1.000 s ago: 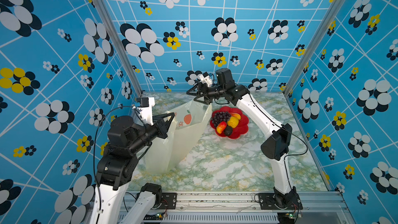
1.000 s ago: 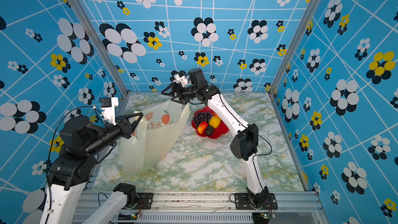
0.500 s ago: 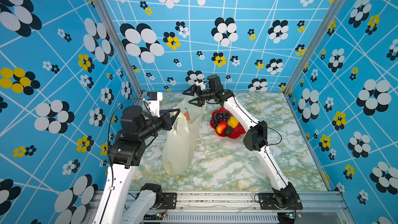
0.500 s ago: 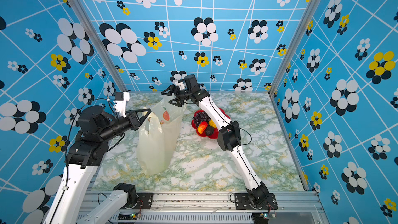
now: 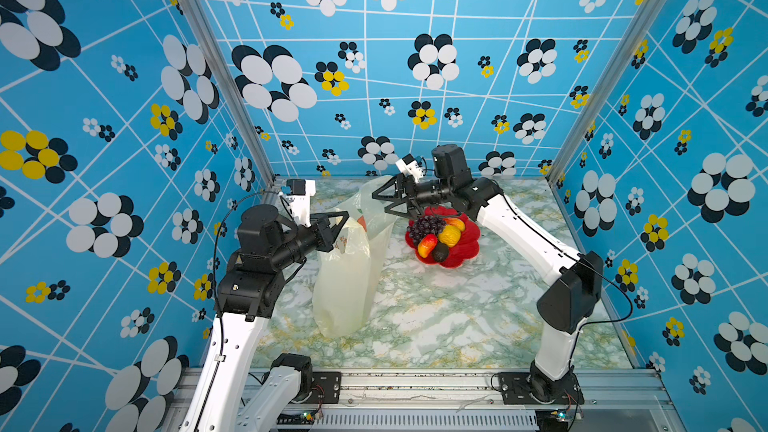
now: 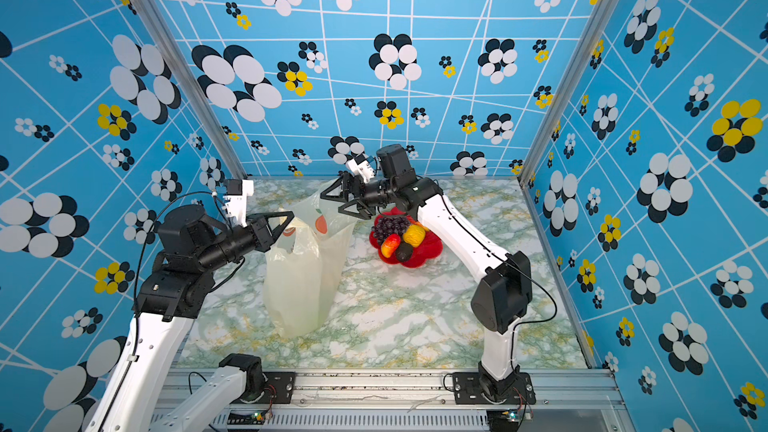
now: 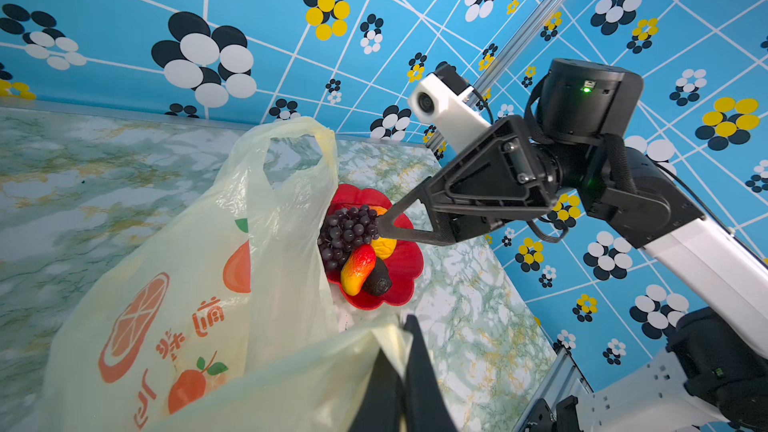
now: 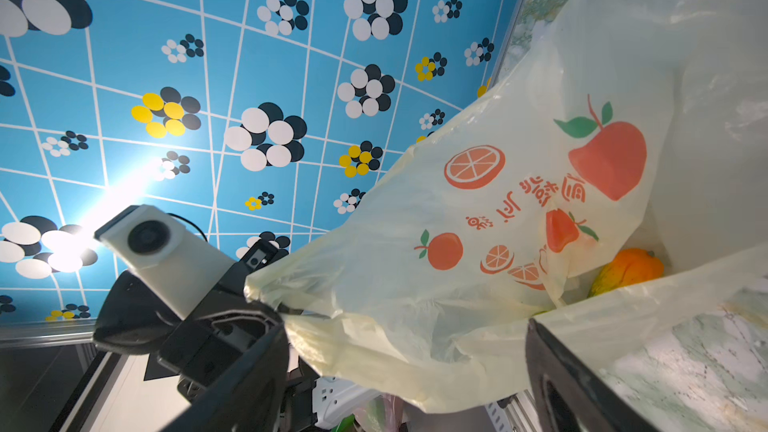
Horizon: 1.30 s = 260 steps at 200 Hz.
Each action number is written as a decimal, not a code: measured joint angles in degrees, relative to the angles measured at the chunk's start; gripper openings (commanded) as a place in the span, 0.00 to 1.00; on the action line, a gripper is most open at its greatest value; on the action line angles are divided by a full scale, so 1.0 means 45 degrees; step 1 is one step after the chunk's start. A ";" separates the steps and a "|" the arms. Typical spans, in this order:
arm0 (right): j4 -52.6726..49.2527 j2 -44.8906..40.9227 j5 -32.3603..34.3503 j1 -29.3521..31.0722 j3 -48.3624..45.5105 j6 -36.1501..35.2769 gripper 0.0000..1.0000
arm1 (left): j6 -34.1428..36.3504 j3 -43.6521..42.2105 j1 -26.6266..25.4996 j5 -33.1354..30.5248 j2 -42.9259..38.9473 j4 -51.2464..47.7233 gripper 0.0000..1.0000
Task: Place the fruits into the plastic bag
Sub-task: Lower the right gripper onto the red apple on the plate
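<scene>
Cream-white translucent plastic bag point(image 5: 347, 272), lifted upright by the clamped left gripper point(image 5: 341, 219), now stands at nine o'clock of the red plate's fruits point(image 5: 436, 235), right gripper point(image 5: 384, 203) wide, ready to load.

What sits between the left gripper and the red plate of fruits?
In both top views the plastic bag stands between the left gripper and the red plate; the left wrist view shows its free handle in front of the fruits.

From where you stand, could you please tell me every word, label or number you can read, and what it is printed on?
Red characters among the orange prints on the plastic bag: seen reversed and crumpled, not legible.
Yellow triangular sticker on the left arm: too small to read.
Nothing else carries text.
</scene>
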 measured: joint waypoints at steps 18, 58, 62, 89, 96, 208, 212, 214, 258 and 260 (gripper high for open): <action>-0.2045 -0.0563 0.1394 -0.0049 0.0418 -0.1719 0.93 | 0.0000 -0.0024 0.0000 0.0000 -0.0228 -0.0019 0.00; -0.5867 -0.1156 0.6698 -0.0335 0.1413 -0.4639 0.93 | -0.0102 -0.0102 0.0005 -0.0010 -0.0855 -0.0019 0.00; -0.5901 -0.1248 0.7023 -0.0369 0.1166 -0.4702 0.93 | -0.0117 -0.0131 0.0005 -0.0010 -0.0908 -0.0024 0.00; -0.5731 -0.1851 0.8208 -0.0437 -0.1656 -0.4410 0.88 | -0.0189 -0.0442 0.0015 -0.0102 -0.1234 -0.0024 0.00; -0.5508 -0.1855 0.8344 -0.0437 -0.2385 -0.4187 0.86 | -0.0194 -0.0525 0.0015 -0.0107 -0.1287 -0.0024 0.00; -0.3643 0.1540 1.0414 -0.0437 -0.2885 -0.3507 0.84 | -0.0291 -0.1273 0.0087 0.0277 -0.1311 0.0563 0.00; -0.3633 0.1608 1.0443 -0.0437 -0.2846 -0.3502 0.83 | -0.0296 -0.1282 0.0087 0.0291 -0.1297 0.0583 0.00; -0.3614 0.1642 1.0457 -0.0437 -0.2837 -0.3507 0.84 | -0.0296 -0.1292 0.0087 0.0291 -0.1282 0.0602 0.00; -0.3458 0.2288 1.0618 -0.0549 -0.2501 -0.3502 0.81 | -0.0330 -0.1345 0.0097 0.0471 -0.1292 0.0782 0.00; -0.3444 0.2312 1.0618 -0.0559 -0.2501 -0.3502 0.80 | -0.0330 -0.1345 0.0097 0.0476 -0.1297 0.0787 0.00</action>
